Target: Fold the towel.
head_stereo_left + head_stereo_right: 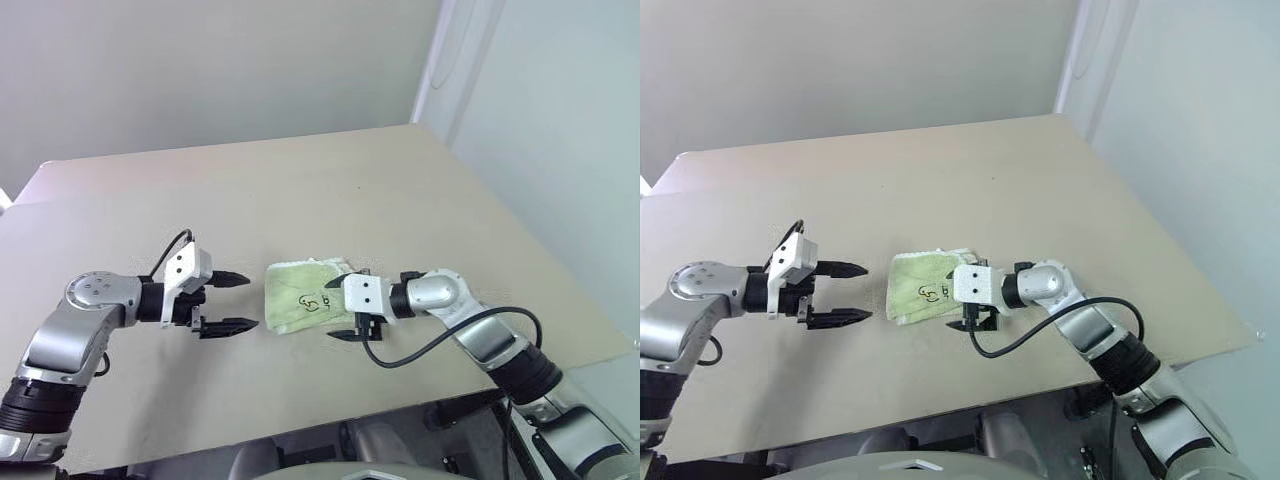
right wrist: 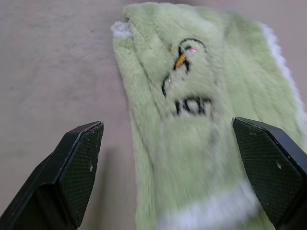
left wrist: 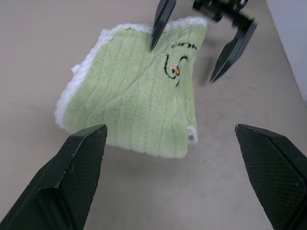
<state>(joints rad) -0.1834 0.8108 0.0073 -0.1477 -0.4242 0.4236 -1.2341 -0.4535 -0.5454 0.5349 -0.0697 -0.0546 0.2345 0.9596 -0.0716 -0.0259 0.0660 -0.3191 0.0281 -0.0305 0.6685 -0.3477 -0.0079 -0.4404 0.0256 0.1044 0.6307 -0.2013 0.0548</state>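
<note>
The towel (image 1: 298,296) lies folded into a small pale-green square with whitish edging on the tan table (image 1: 400,180). A small dark embroidered mark (image 2: 184,57) faces up on it. My left gripper (image 1: 252,301) hovers just left of the towel, open, its fingers pointing right toward it with nothing between them. From the other side, my right gripper (image 1: 333,310) points left at the towel's right edge, open and holding nothing. In the left wrist view the towel (image 3: 129,105) lies ahead of the left gripper (image 3: 170,128), and the right gripper (image 3: 182,63) stands over its far edge.
The table's front edge (image 1: 300,425) runs just below both arms, and its right edge (image 1: 540,250) slants away beside a pale wall. A black cable (image 1: 450,345) loops from the right wrist.
</note>
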